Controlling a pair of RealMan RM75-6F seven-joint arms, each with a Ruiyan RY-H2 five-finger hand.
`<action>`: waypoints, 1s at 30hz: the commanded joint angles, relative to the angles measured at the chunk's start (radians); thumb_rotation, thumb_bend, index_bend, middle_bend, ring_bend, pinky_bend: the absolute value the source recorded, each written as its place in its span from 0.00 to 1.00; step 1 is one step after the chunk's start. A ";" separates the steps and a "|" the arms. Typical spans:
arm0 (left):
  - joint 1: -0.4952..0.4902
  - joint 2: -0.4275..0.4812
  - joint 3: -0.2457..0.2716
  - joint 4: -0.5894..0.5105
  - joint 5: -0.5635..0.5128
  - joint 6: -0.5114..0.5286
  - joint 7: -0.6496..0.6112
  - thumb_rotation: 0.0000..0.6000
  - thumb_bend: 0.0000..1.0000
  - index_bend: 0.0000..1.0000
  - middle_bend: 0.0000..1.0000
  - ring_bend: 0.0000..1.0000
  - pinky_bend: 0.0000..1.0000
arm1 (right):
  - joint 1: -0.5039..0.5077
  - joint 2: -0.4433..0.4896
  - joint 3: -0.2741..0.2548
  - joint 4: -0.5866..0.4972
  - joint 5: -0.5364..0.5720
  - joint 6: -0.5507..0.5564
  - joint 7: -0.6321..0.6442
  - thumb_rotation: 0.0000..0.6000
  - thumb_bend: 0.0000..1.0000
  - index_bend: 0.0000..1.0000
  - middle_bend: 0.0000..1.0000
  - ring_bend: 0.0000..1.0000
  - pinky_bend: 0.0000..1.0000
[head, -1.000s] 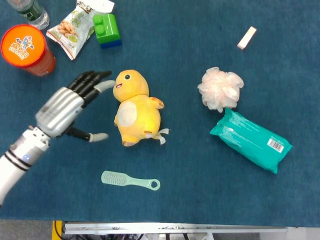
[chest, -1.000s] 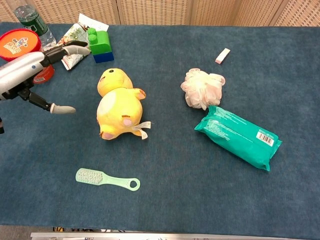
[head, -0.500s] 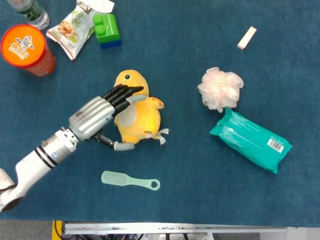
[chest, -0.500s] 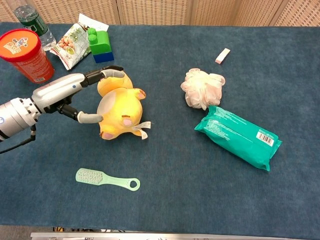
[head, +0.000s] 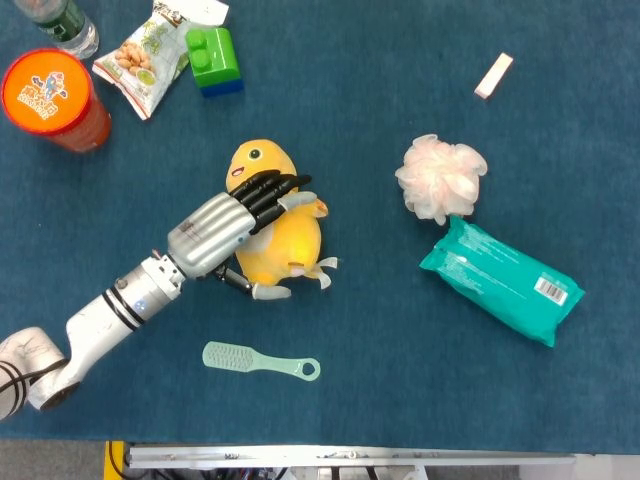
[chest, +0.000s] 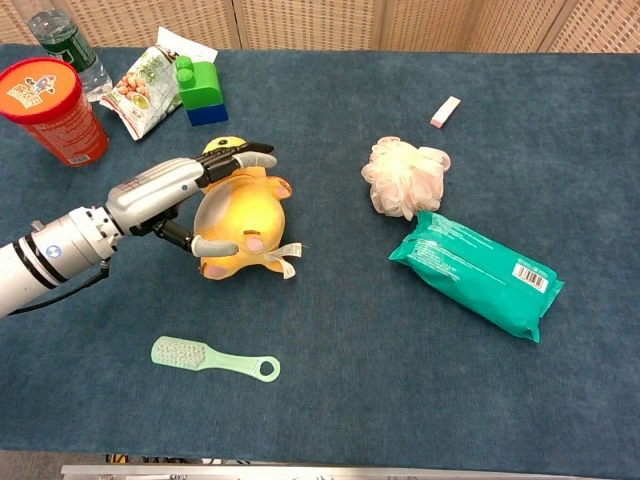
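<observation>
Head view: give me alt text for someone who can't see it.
The left hand lies over a yellow plush chick on the blue table, fingers across its body. A green brush lies below; a pink bath pouf and teal wipes pack sit right.

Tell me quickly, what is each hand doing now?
Left hand: fingers around the yellow toy duck, gripping it.
Right hand: not in view.
</observation>
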 joint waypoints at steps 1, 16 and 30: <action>-0.009 -0.028 0.015 0.042 0.001 0.005 0.001 0.36 0.03 0.00 0.00 0.00 0.00 | -0.001 0.000 0.000 0.001 0.001 -0.001 0.000 1.00 0.05 0.24 0.29 0.16 0.27; -0.006 -0.113 0.072 0.182 0.007 0.043 0.001 0.36 0.03 0.00 0.00 0.00 0.00 | -0.007 0.003 0.006 -0.008 0.005 -0.002 -0.009 1.00 0.05 0.24 0.30 0.16 0.27; -0.002 -0.074 0.064 0.144 -0.012 0.109 0.027 0.37 0.03 0.00 0.00 0.00 0.00 | -0.007 -0.001 0.007 -0.001 -0.001 -0.008 0.003 1.00 0.05 0.24 0.30 0.16 0.27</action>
